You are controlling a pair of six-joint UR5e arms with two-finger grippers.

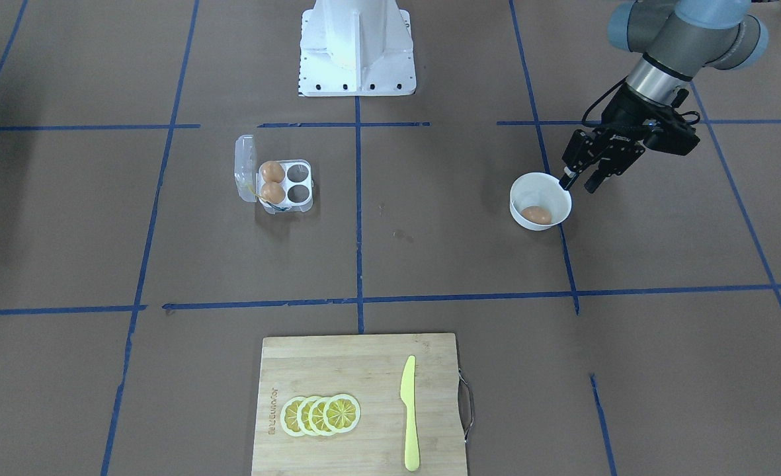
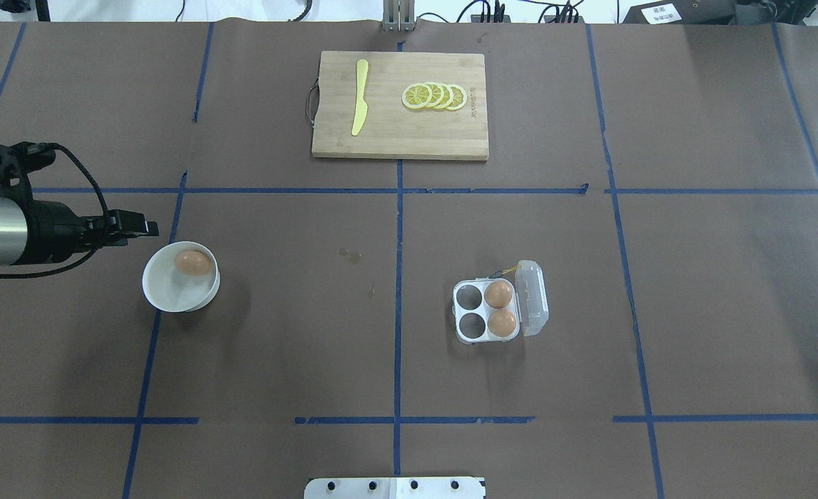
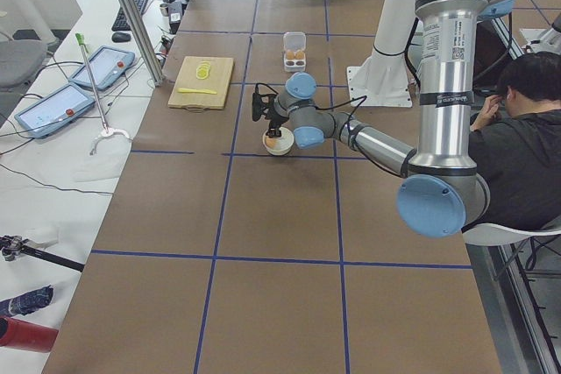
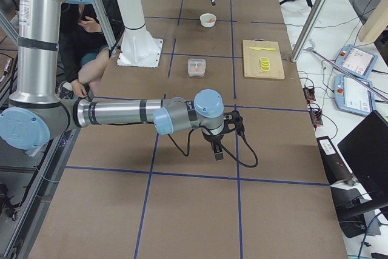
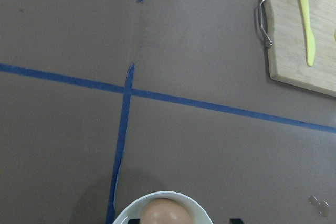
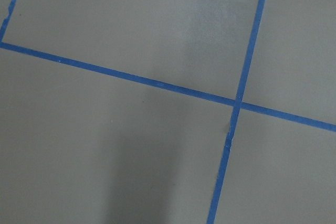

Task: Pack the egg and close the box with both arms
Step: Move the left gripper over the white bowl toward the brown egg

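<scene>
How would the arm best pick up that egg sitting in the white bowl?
Straight down from above, fingers closing across the short middle of the egg. It lies on its side low in the bowl, whose raised wall blocks any sideways approach. The left gripper, open beside the rim, would likely shift over it first.

bowl rim around egg, box lid stands open

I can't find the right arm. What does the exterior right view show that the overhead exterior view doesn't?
Only exterior right: the right gripper, hanging over the table, far from the box. Only overhead: the box's two empty cells and two packed eggs, clearly. Both: the bowl with the egg, the left gripper near it, the cutting board.
</scene>
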